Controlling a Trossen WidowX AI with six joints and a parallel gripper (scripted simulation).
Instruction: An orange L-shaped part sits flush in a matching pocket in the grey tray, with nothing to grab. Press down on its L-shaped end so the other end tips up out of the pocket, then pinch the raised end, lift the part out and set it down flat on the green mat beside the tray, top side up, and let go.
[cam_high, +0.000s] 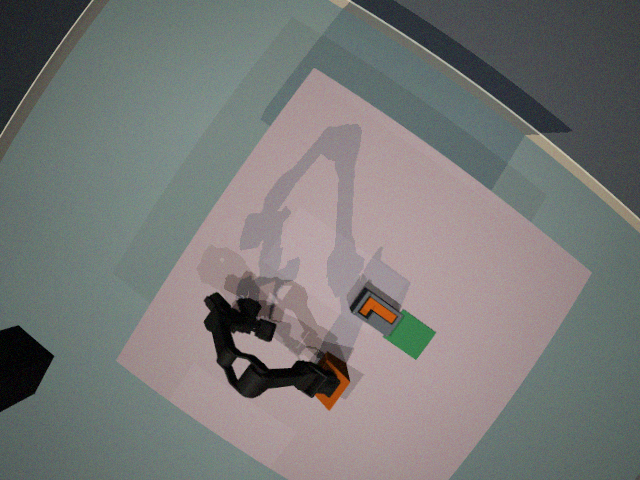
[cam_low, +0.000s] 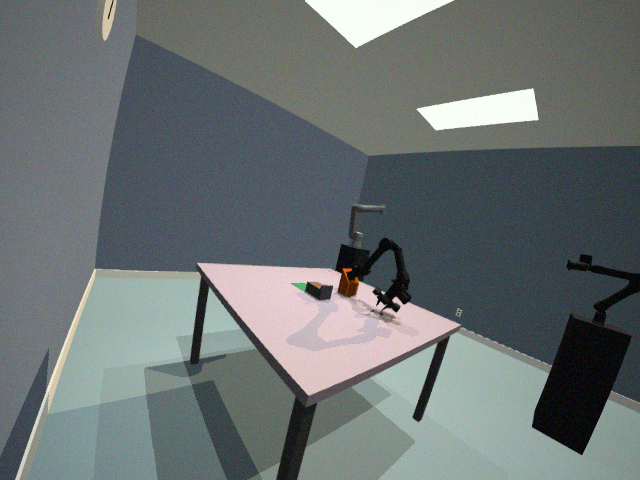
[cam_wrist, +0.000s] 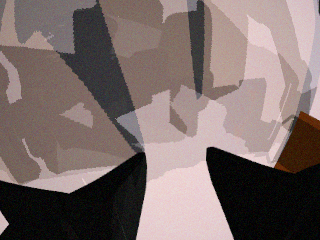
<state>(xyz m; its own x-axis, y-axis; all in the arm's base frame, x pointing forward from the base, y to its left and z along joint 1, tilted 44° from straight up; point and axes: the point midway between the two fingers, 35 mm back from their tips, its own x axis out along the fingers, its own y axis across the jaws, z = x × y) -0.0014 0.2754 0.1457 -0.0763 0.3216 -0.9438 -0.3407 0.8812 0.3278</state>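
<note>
The orange L-shaped part (cam_high: 383, 312) (cam_low: 315, 285) lies in the pocket of the grey tray (cam_high: 376, 325) (cam_low: 324, 293), its L-shaped end on the side away from the mat; no tilt shows. The green mat (cam_high: 415, 335) (cam_low: 298, 285) lies against the tray's other end and is bare. My gripper (cam_low: 378, 309) (cam_wrist: 176, 156) is partly open, with nothing between its fingers. It is low over the table, well away from the tray, on the far side of the orange pedestal. Its fingertips are hard to make out in the top view. Neither part nor tray shows in the wrist view.
The orange pedestal (cam_high: 329, 400) (cam_low: 348, 287) (cam_wrist: 302, 145) bears the arm's base and stands near the tray. The arm bends out from it over the pink table (cam_high: 465, 289) (cam_low: 258, 294). Shadows cross the table below the gripper. Other robots on black stands are off the table.
</note>
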